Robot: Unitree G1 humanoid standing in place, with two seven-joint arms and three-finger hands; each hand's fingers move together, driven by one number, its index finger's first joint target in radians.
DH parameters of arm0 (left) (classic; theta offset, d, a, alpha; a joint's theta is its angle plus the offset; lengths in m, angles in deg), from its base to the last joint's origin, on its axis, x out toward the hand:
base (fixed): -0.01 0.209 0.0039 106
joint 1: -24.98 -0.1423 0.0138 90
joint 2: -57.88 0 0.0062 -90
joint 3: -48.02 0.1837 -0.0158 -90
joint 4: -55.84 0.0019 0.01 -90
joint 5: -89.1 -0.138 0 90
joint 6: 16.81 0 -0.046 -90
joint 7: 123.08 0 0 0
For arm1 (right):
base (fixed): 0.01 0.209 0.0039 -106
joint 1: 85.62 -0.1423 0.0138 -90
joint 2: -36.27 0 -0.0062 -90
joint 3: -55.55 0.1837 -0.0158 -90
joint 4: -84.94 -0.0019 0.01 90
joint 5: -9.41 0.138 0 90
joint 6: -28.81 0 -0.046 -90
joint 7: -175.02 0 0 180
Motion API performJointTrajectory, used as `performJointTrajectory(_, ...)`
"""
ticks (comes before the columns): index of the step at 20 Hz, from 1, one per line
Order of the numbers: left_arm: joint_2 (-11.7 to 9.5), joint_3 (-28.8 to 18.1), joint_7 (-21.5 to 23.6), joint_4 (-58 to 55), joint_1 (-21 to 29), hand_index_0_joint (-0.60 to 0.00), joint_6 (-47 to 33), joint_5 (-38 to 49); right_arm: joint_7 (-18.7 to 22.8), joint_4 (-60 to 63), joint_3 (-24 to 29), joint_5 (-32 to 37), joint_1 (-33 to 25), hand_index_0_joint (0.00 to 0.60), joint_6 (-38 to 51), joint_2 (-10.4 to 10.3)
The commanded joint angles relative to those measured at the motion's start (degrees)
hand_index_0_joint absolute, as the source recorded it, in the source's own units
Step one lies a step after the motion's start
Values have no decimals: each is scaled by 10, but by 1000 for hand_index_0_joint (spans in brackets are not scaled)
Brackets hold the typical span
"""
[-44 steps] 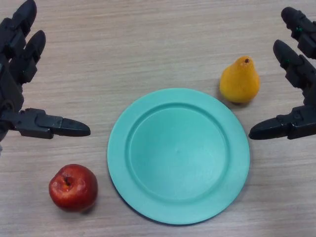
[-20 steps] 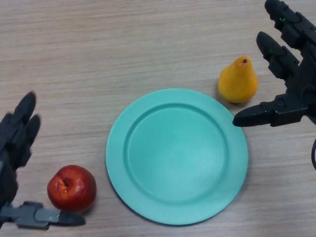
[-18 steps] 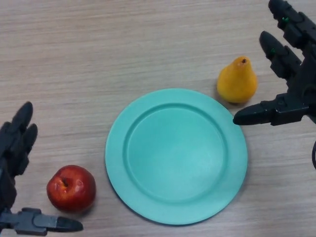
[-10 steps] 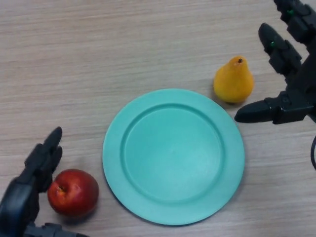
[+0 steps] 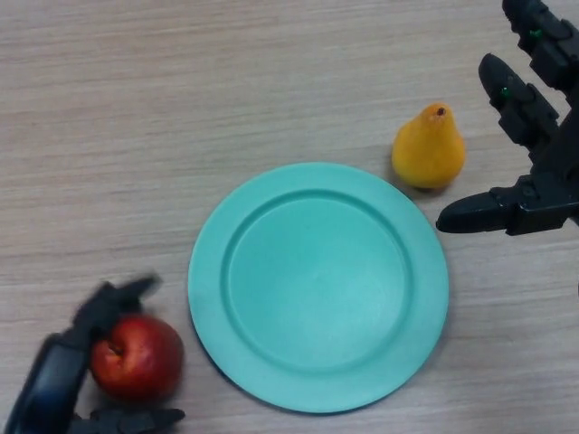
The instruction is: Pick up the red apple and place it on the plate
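- The red apple [image 5: 137, 357] rests on the counter [image 5: 226, 81] at about 8 o'clock from the plate [image 5: 318, 285], just beside its rim but apart from it, stem dimple facing up and toward 10 o'clock.
- Your left hand [image 5: 68, 380] wraps the apple from the 9 o'clock side: fingers curl over its top at 11 o'clock and the thumb lies under it at 6 o'clock. Read this as a closing grasp; whether the hold is firm enough to lift cannot be told.
- Risk, as a judgement: the apple is round and smooth, so if you lift before thumb and fingers oppose squarely, it may squirt out toward 3 o'clock and knock the plate's rim.
- Second risk: a low carry could catch that rim and slide the plate toward the pear [image 5: 428, 147], which stands just off the rim at 1 o'clock.
- Your right hand [image 5: 534, 176] hangs at 3 o'clock of the pear, fingers extended and released, thumb pointing toward the plate; it holds nothing and lies well apart from the apple.
- Against half a second earlier: the left hand's fingers then stood straight beside the apple at 10 o'clock; they have now folded over it. Apple, plate, pear and right hand sit much as they did.
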Motion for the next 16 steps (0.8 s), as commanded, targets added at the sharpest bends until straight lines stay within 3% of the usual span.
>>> performJointTrajectory(1,-21,-25,28,-27,4,-600,-64,31,-2,-32,51,32,-20,0,72,21)
performJointTrajectory(7,-15,-36,13,-160,19,-600,-45,20,-4,-37,58,28,-15,0,67,23)
performJointTrajectory(11,-9,45,11,-168,102,-600,44,15,-1,-41,55,25,-21,0,61,26)
performJointTrajectory(13,0,92,28,-137,145,-600,65,14,-2,-45,57,25,-26,0,53,28)
performJointTrajectory(15,7,117,16,-95,187,-600,113,38,-5,-42,53,17,-30,0,56,29)
performJointTrajectory(16,4,130,11,-49,214,-600,106,6,-7,-40,50,8,-32,0,56,28)
